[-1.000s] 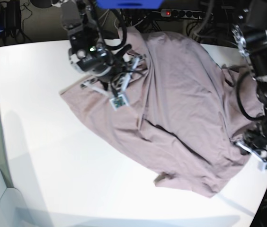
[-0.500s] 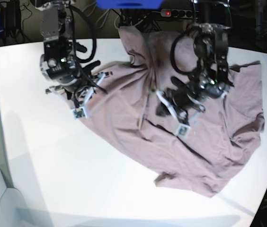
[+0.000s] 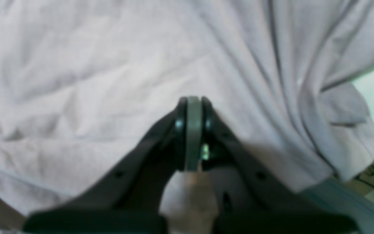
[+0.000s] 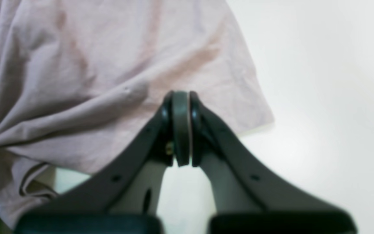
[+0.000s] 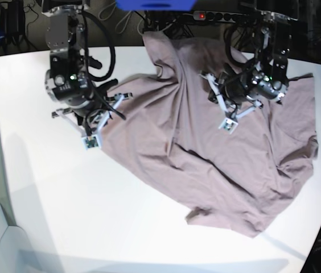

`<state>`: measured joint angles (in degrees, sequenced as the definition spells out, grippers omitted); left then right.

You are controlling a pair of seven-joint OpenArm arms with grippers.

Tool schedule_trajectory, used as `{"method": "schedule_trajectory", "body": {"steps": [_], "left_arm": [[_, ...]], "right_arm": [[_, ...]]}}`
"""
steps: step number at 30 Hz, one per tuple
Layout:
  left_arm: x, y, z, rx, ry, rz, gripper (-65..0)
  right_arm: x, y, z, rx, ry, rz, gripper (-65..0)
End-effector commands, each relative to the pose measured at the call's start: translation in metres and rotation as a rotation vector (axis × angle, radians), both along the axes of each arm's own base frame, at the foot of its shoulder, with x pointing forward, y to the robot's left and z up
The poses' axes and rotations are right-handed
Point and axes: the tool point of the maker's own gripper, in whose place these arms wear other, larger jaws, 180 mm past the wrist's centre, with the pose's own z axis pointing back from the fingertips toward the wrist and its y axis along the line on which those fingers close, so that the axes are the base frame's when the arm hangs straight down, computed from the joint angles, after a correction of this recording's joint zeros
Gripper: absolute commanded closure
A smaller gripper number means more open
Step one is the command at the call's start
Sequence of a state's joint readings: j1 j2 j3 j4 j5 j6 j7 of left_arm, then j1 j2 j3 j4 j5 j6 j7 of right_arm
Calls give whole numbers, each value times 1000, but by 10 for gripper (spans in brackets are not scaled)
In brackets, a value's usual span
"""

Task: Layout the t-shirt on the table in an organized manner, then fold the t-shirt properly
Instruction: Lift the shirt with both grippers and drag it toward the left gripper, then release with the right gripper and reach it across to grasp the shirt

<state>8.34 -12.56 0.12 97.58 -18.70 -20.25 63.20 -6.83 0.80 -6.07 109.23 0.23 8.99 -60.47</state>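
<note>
Left wrist: my left gripper [image 3: 193,107] is pinched together, empty, over the t-shirt [image 3: 109,81], still creased.

Right wrist: my right gripper [image 4: 180,102] is closed on nothing above the shirt's edge; bare table [image 4: 320,81] right.

Base: shirt rumpled across the far right (no folding yet); near-left room free.

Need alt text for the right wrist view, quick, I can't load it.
The right pincer, shut and holding nothing, hangs above the edge of the crumpled mauve t-shirt. Bare white table fills the right side.
</note>
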Motion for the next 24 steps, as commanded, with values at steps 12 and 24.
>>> {"method": "schedule_trajectory", "body": {"steps": [12, 24], "left_arm": [[11, 108, -48, 154, 62, 99, 0], [58, 232, -1, 253, -66, 352, 0]], "right_arm": [[7, 2, 10, 8, -42, 6, 0], [4, 4, 7, 10, -30, 10, 0]]}}
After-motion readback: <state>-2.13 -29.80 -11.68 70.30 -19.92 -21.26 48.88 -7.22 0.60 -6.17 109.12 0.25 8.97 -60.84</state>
